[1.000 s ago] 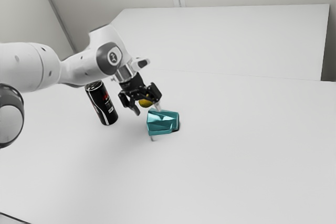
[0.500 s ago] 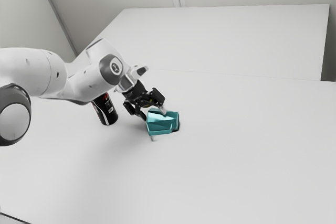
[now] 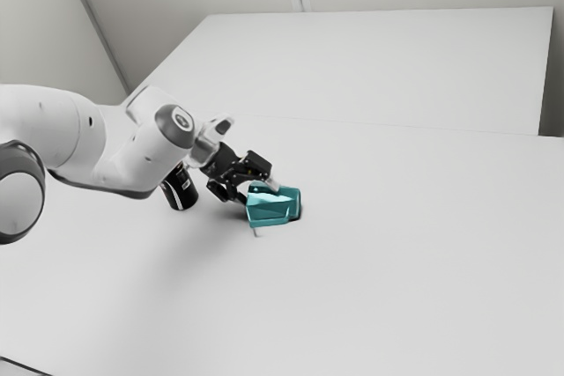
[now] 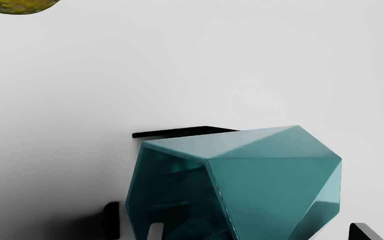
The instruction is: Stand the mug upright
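My gripper is at the near end of the teal faceted mug, which lies on its side on the table. In the wrist view the mug shows its dark hollow mouth on one side. The gripper stands open there, one fingertip overlapping the mouth and the other beyond the opposite end. Whether either finger touches the mug cannot be told.
A black can stands behind the arm, partly hidden by it. A yellow rounded object lies a short way from the mug. The white table stretches toward the exterior view's right.
The arm has sunk lower and the hand has moved toward the mug, tilting flatter. The arm now covers more of the can, and the yellow object is hidden in the exterior view. The mug has not moved.
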